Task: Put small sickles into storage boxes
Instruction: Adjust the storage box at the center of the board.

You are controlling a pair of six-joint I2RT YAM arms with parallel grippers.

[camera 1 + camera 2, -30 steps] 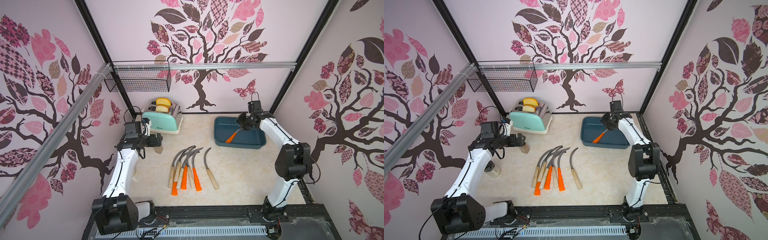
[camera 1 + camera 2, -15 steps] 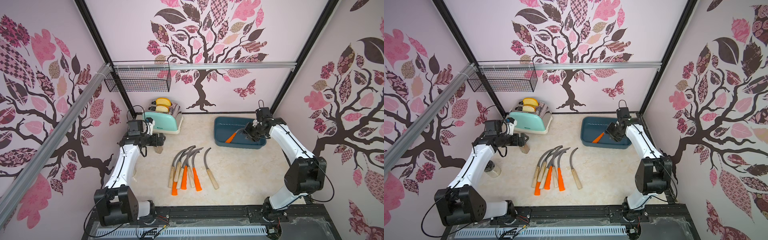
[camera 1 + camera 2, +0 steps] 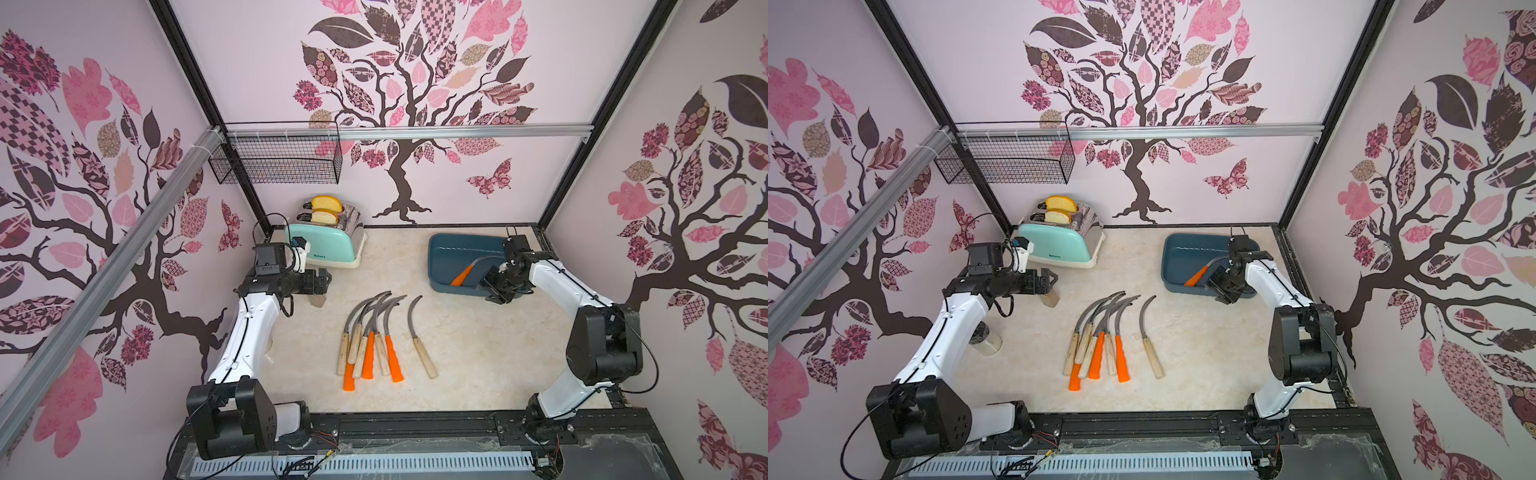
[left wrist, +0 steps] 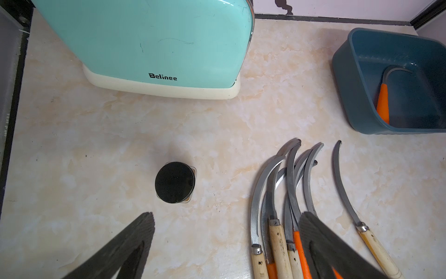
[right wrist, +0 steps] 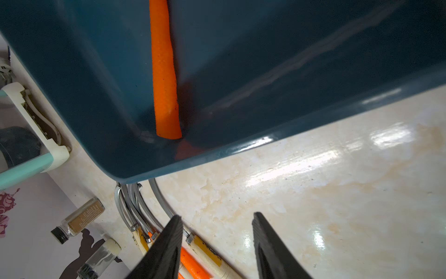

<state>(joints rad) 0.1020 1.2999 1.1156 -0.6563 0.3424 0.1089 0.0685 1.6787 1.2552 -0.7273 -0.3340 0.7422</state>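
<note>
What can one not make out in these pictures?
Orange sickle in the tray: blade cut off by the picture edge, right wrist view.
Piled sickles: handle ends cut off, some hidden by the left pincer, left wrist view.
Jar: partly behind the left arm, in a top view.

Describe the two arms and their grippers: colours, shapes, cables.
The left arm and right arm share one build: smooth white links between chunky black joint housings, with thin black cables clipped alongside. The left gripper and right gripper each have two black, tapering fingers with ribbed faces.
</note>
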